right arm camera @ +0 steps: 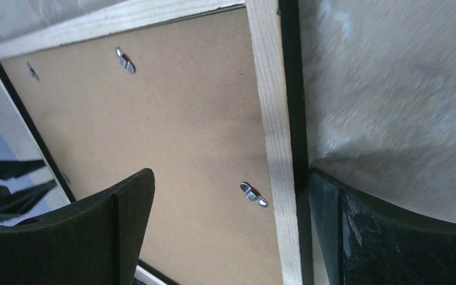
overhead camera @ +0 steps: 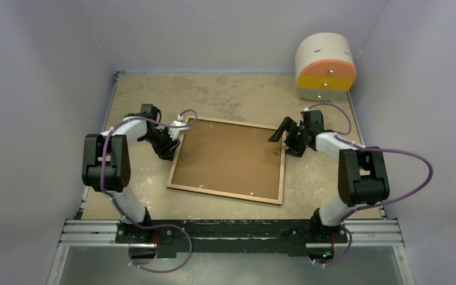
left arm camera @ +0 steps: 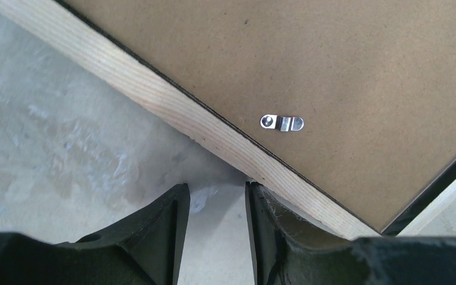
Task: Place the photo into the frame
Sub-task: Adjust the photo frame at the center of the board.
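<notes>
The frame (overhead camera: pixel 224 195) is lying back up in the middle of the table (overhead camera: pixel 225 95), with a brown backing board (overhead camera: pixel 231 157) sitting inside its pale wooden rim and small metal clips (left arm camera: pixel 281 123) showing on the board. The left claw (left arm camera: pixel 217 190) is sitting at the frame's 10 o'clock edge, its fingers standing slightly apart over bare table, gripping nothing, one finger just beside the wood. The right claw (right arm camera: pixel 231 178) is spreading wide at 2 o'clock, straddling the rim: one finger over the board, the other outside the frame.

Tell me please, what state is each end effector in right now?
Left end effector: slightly open, holding nothing.
Right end effector: wide open, straddling an edge of the frame, not gripping.
</notes>
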You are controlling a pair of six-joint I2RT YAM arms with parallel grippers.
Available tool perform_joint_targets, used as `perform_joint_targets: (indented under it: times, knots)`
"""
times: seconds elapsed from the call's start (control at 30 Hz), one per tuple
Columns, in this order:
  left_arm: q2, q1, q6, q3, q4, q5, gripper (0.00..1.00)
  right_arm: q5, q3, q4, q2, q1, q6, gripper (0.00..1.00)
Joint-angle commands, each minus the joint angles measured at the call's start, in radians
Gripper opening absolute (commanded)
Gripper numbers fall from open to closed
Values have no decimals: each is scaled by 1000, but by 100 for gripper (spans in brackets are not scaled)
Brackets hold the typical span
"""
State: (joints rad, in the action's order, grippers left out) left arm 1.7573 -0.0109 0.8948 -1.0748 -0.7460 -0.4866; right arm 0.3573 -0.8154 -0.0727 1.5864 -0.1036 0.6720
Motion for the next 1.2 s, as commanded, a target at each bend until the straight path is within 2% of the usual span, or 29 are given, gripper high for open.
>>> perform_joint_targets:
  times: [0.0, 0.13, 0.3, 0.4, 0.57, 0.7, 0.83, 1.17]
  knots:
    - [33, -80, -81, 13, 3, -135, 43, 66, -97, -6, 41, 18, -27, 99]
    - [37, -75, -94, -32, -31, -159, 43, -100, -127, -96, -23, 21, -48, 99]
    - [46, 8, -38, -116, -158, -250, 43, -316, -132, -113, -164, 18, -74, 94]
    - [90, 55, -23, -166, -222, -348, 43, -288, -139, -60, -200, -25, -60, 86]
    - [167, 52, -41, -176, -232, -434, 43, -167, -196, 57, -102, -240, -28, 81]
    - [214, 51, -79, -167, -191, -440, 38, -69, -234, 178, 21, -380, 15, 78]
    - [234, 51, -103, -156, -158, -425, 28, -27, -295, 242, 143, -487, 50, 76]
    - [229, 53, -129, -123, -108, -401, 15, 83, -442, 368, 407, -633, 138, 69]
